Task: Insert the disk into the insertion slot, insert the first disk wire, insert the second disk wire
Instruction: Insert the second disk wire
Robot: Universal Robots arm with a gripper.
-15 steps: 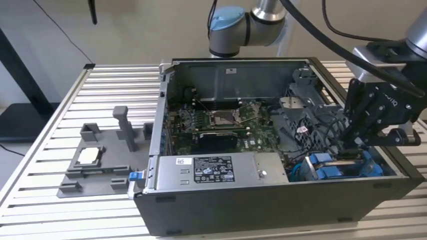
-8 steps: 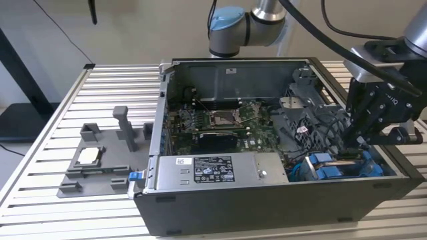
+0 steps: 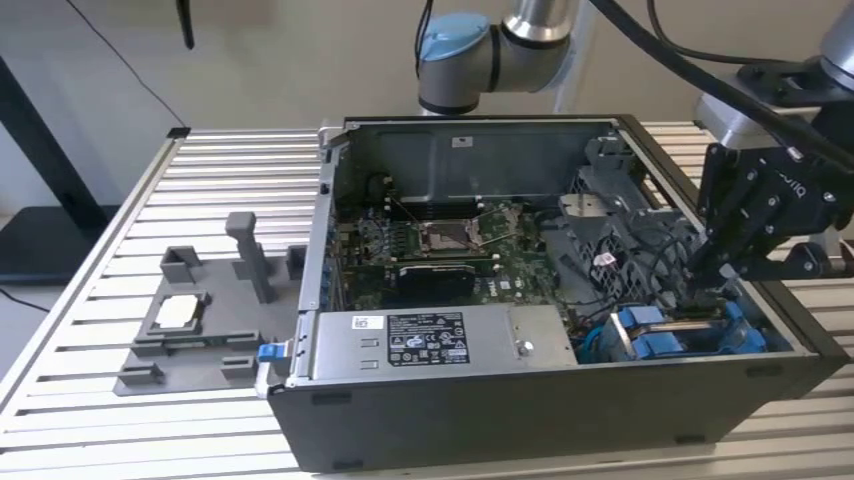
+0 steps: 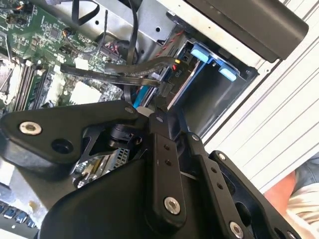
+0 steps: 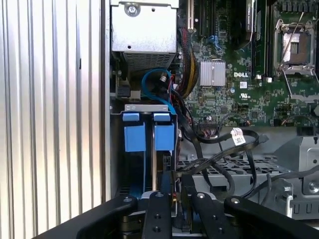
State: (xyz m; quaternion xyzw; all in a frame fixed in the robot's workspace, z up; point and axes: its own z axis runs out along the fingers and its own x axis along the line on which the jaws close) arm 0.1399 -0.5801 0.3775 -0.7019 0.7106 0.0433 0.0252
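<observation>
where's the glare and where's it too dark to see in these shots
In the second wrist view, sunlight bleaches the slatted table, while the gripper is a near-black silhouette. In the first wrist view, the table slats are also washed out, but the motherboard is evenly lit. In the exterior view, the computer case front is dark and its drive bay is shadowed.

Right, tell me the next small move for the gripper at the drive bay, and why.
Probably ease the wire connector slightly further toward the end of the disk. In the second wrist view the gripper has its fingers closed on the black connector, right beside the disk, which already sits in the insertion slot. The connector does not look seated yet.
</observation>
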